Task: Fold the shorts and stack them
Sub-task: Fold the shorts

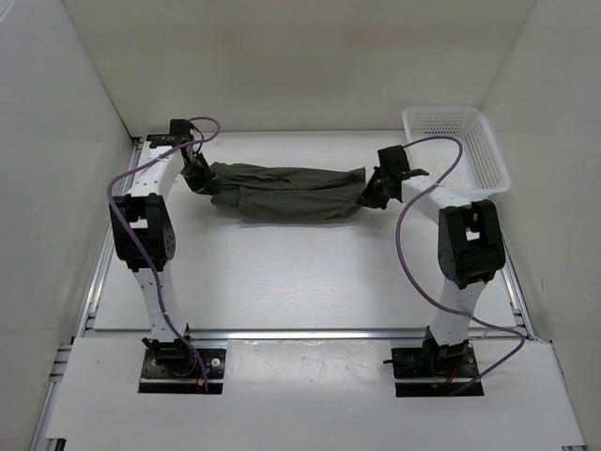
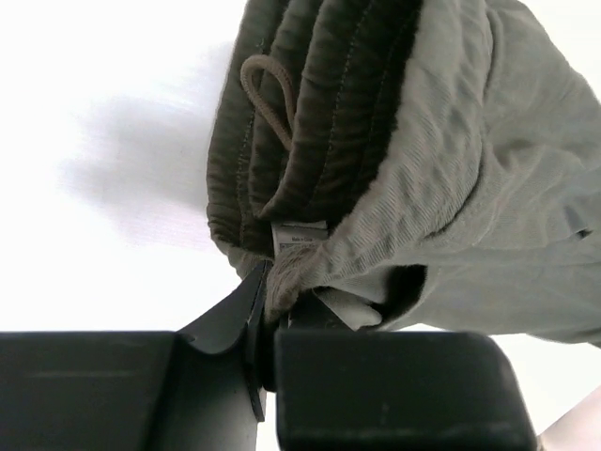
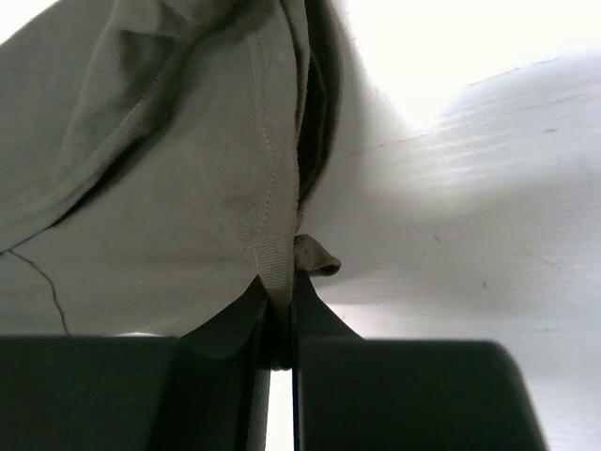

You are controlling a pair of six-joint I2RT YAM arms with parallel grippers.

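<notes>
A white table (image 1: 300, 282) boxed in by white walls fills the scene, with a white mesh basket (image 1: 488, 155) at its far right corner. The shorts (image 1: 286, 193) stretch across the far middle of the table, bunched lengthwise into a long rumpled band between the two arms, not yet folded flat. The left gripper (image 1: 199, 177) is clenched on the waistband end, where the drawstring (image 2: 272, 99) loops and a small white label (image 2: 299, 237) shows just above the jaws. The right gripper (image 1: 371, 195) is clenched on a stitched hem at the opposite end. The step in hand looks like seizing both ends before folding. The next move probably calls for both arms to lift together, evenly, so neither pinch slips.
</notes>
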